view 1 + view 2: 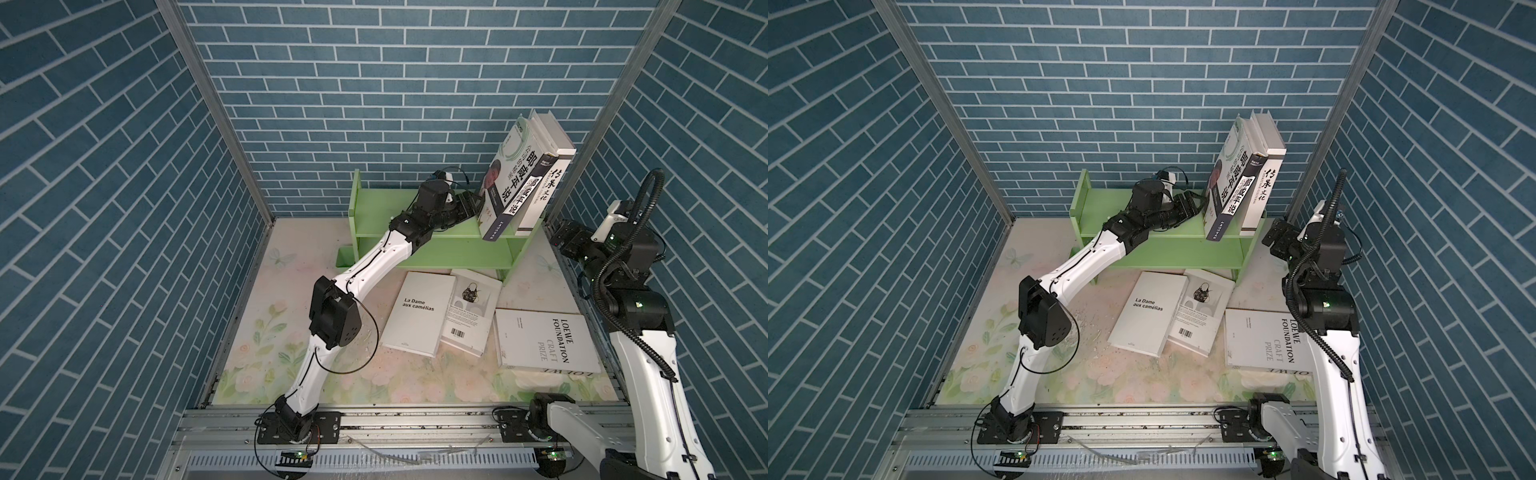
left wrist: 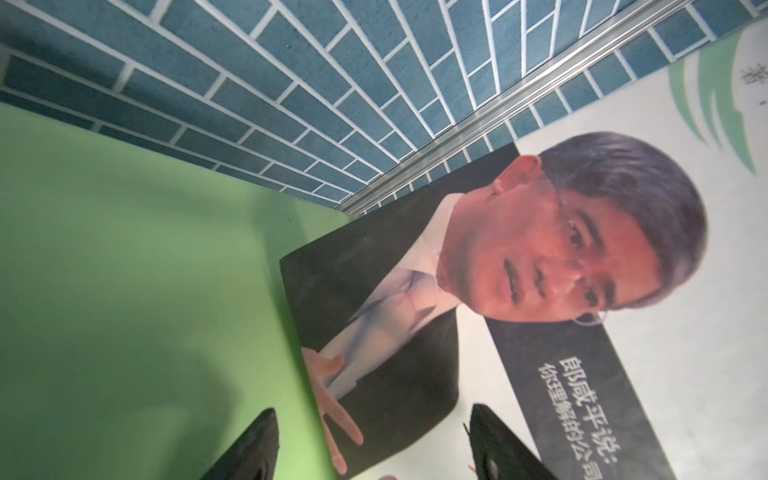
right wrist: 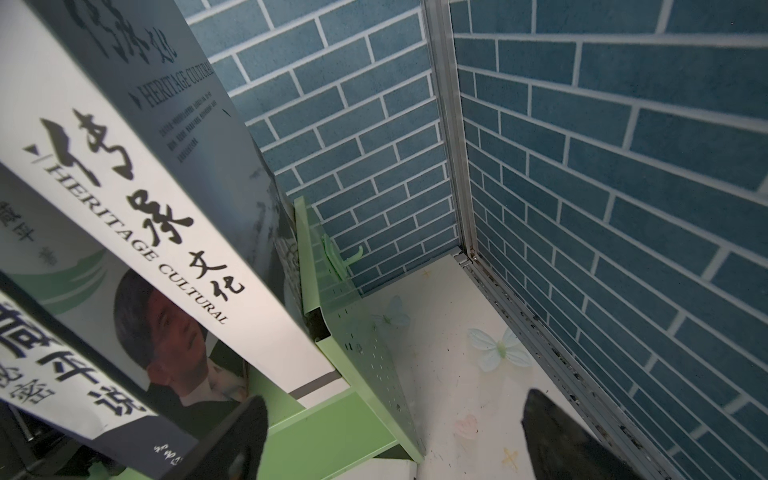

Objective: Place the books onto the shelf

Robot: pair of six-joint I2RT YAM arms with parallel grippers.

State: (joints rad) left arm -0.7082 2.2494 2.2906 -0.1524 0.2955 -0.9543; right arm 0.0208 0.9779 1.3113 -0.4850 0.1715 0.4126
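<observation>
Portrait-cover book (image 1: 500, 172) on the green shelf (image 1: 386, 205), just before the left pincer (image 1: 476, 203), jaws parted, empty.

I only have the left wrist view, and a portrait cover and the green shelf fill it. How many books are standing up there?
Observer: Two. The portrait book and a Heritage book stand side by side at the right end of the shelf.
Operator: How many are left to shelve?
Observer: Three lie flat on the table in front of the shelf: La Dame, a barcode book and the Loewe book.
</observation>
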